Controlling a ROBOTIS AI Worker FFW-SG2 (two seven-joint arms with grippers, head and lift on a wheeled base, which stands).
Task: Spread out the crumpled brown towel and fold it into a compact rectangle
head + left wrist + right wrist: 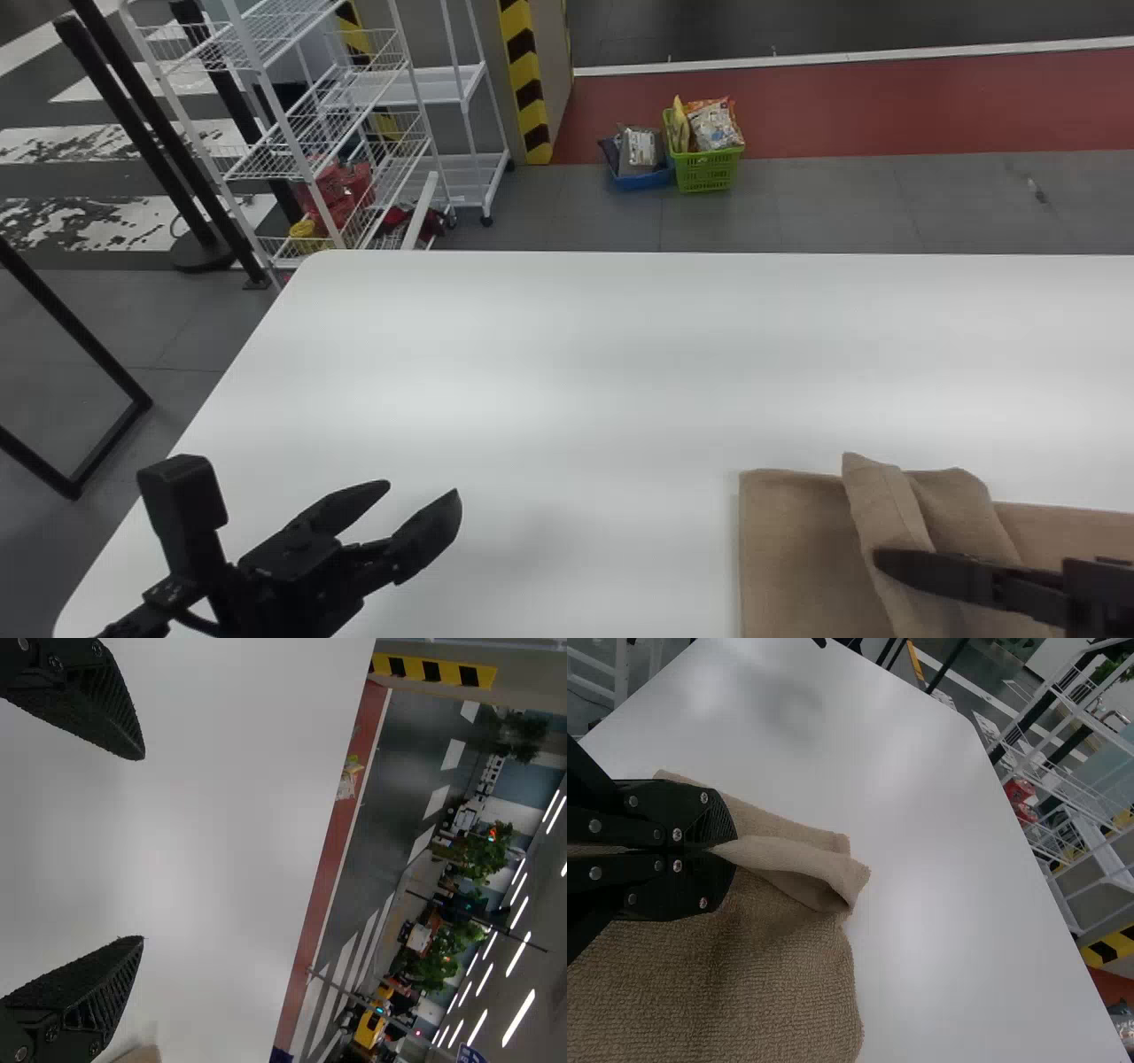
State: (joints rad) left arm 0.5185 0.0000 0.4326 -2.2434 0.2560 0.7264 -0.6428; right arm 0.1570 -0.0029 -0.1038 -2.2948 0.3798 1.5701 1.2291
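- We see the brown towel (788,549), made of a soft cloth with a rough texture, at the near right part of the white, smooth worktop (532,372).
- The towel is partly laid flat, and its left border in the head view is almost straight. On top of it there is a raised, loose fold, which goes across the cloth; its far end reaches slightly past the towel's far border.
- Our right claw (889,564), black and with flat fingers, is above this fold. In the right wrist view we see that the claw (732,850) is closed on the towel: it pinches a narrow part of the cloth between its tips, and from there the folded corner spreads out and opens a little at its end.
- Our left claw (415,498), also black, is above the left near part of the worktop, well apart from the towel. It is wide open, and the ribbed inner sides of its fingers (97,718) face each other.
- Behind the worktop, on the floor, we see a green plastic basket (709,171) with packets inside, and just beside it a blue basket (642,181).
- More to the left there is a white wire rack (283,161), near a pillar with yellow and black stripes (532,97).
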